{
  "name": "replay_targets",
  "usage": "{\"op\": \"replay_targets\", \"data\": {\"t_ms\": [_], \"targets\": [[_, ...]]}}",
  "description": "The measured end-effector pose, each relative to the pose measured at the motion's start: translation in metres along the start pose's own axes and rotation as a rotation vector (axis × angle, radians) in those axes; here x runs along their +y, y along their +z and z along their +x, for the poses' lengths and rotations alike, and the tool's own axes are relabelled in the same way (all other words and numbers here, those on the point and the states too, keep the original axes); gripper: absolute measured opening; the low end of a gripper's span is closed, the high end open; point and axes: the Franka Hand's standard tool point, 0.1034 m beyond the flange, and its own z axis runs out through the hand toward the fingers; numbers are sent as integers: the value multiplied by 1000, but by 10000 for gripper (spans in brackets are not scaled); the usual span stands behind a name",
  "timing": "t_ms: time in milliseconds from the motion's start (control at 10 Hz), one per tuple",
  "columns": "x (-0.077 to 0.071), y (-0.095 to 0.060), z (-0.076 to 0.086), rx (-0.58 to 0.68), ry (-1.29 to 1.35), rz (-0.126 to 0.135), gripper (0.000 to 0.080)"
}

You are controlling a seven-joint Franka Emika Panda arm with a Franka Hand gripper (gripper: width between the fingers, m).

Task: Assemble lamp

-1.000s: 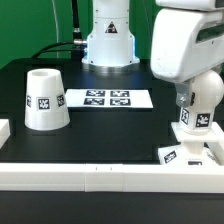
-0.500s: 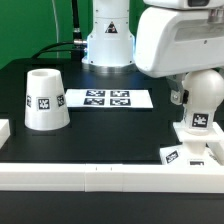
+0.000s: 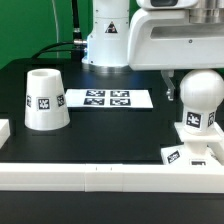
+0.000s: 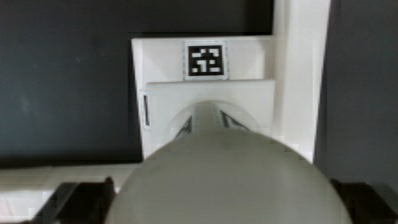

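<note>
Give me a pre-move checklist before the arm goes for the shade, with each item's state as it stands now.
1. Bulb stands upright on the base: ok, the round top is up and it is not tilted.
2. Bulb fully seated in the base: cannot tell, the joint is not clear in either view.
3. Gripper clear of the bulb: cannot tell, the fingers do not show plainly in the exterior view and the wrist view is filled by the bulb.
4. Shade free to pick: ok, it stands alone at the exterior view's left, open end up.
5. Marker board uncovered: ok, nothing lies on it.
6. Base against the white rail: ok, it sits in the corner.
</note>
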Motion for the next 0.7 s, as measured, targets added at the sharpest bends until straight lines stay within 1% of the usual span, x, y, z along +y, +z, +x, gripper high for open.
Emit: {"op": "replay_targets", "data": {"t_ms": [400,600,700], "targets": [[-1,0,0,-2,242,8,577],[0,0,-1,-12,493,43,577],[0,0,-2,-14,569,50,577]]}}
